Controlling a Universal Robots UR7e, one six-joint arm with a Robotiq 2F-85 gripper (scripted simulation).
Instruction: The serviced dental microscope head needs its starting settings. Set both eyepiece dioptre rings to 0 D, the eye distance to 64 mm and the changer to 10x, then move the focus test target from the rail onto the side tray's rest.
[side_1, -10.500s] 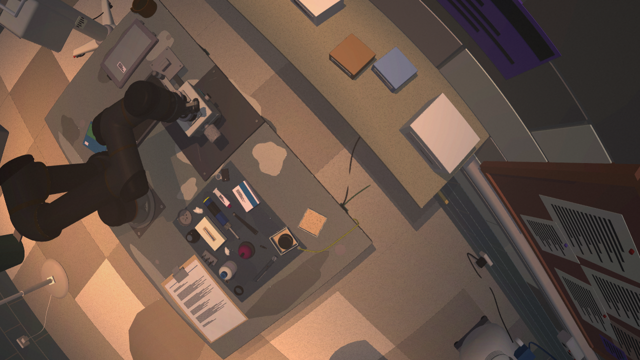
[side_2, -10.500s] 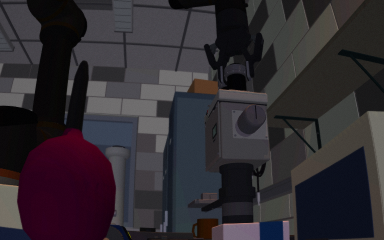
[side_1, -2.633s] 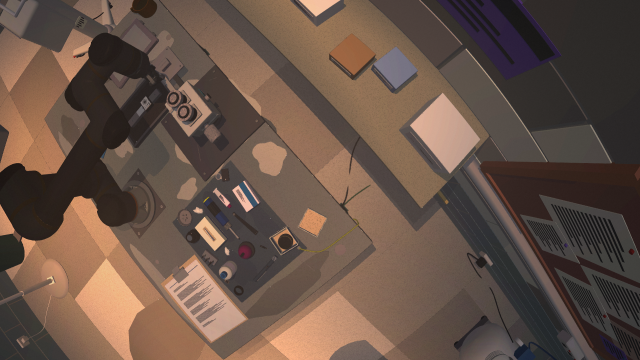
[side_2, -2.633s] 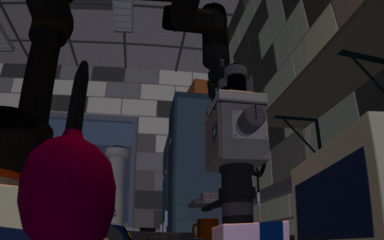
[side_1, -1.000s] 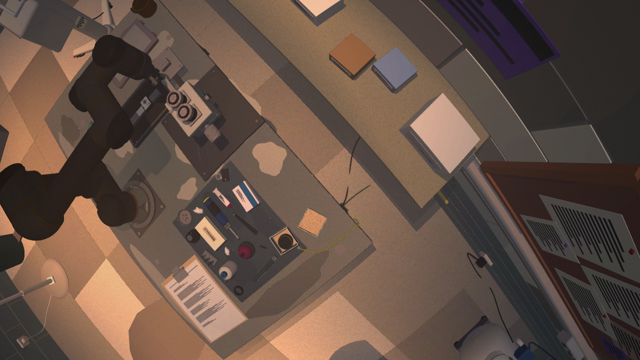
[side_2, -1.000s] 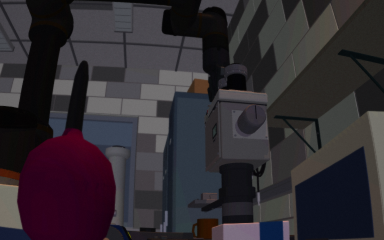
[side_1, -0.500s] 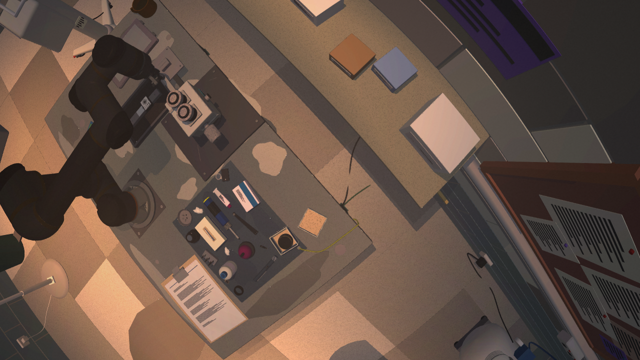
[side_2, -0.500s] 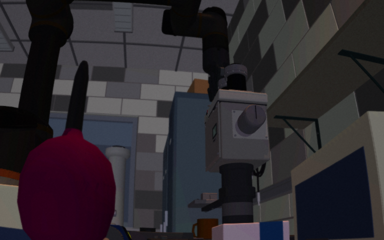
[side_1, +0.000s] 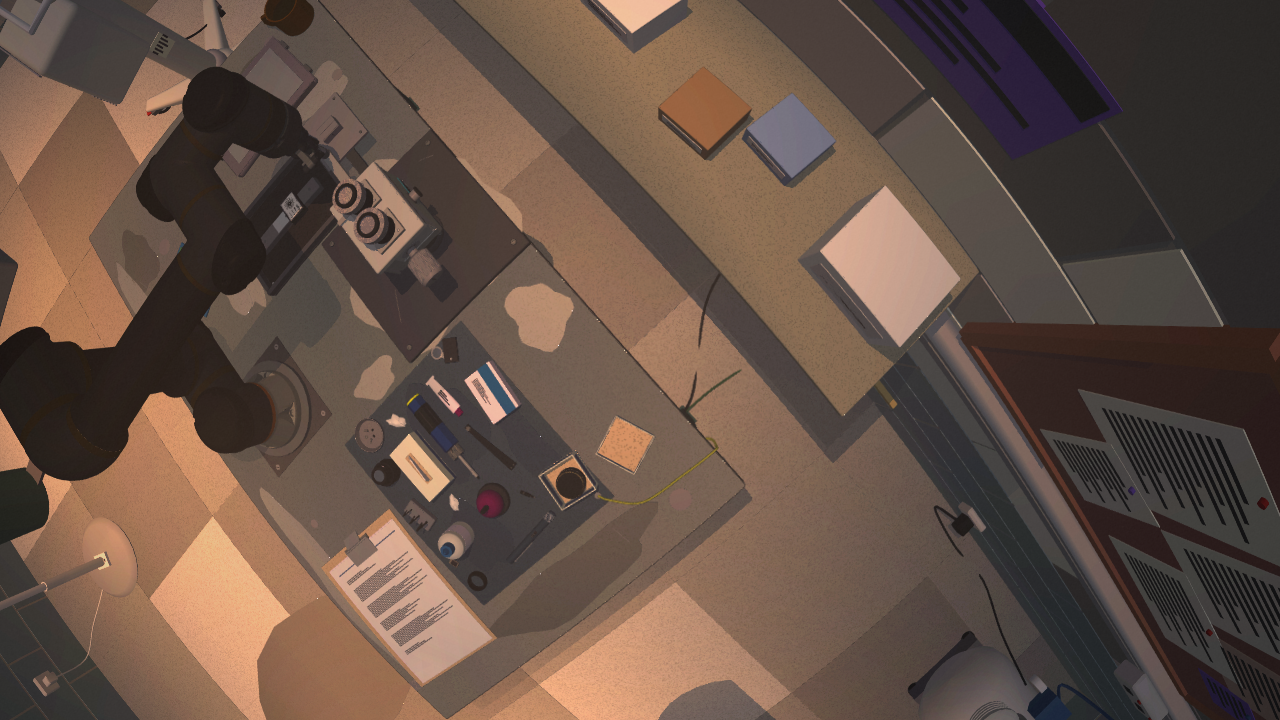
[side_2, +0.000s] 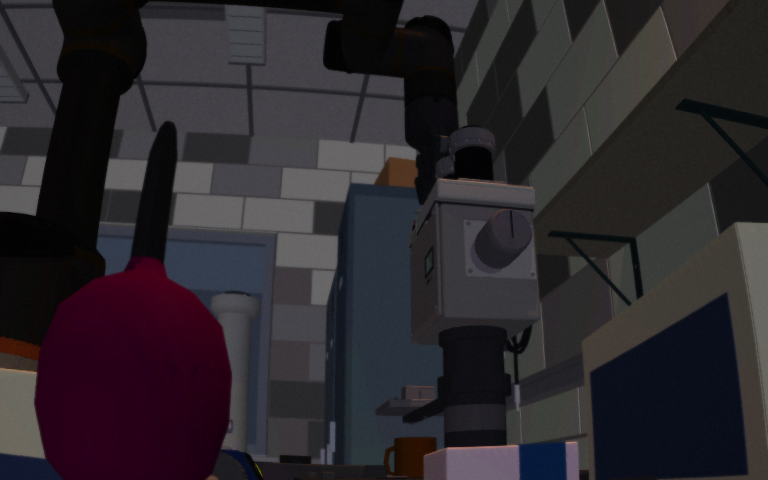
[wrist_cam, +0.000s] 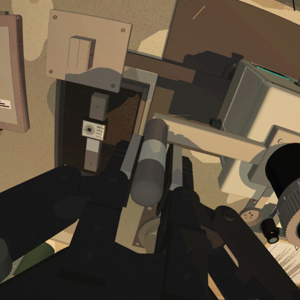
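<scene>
A grey cylindrical handle (wrist_cam: 149, 162) on the end of a pale lever arm (wrist_cam: 208, 137) juts out from the microscope head (side_1: 394, 224) toward the arm side. Two knurled eyepieces (side_1: 362, 213) stand on top of the head, and a round changer knob (side_2: 501, 240) sits on its side face. Below the handle, the focus test target (wrist_cam: 93, 130) with its star pattern sits on a grey rail in a dark recessed tray. The side tray's rest (wrist_cam: 79, 53) is a raised block on a pale plate just beyond that tray. My gripper (wrist_cam: 149, 168) is closed around the grey handle.
A dark tool mat (side_1: 474, 466) with small tools, a red blower (side_2: 133, 368) and boxes lies toward the table's middle. A clipboard (side_1: 407, 595) lies at its near corner. A framed plate (wrist_cam: 11, 72) sits left of the rail tray, and a brown mug (side_2: 410, 455) stands at the far end of the table.
</scene>
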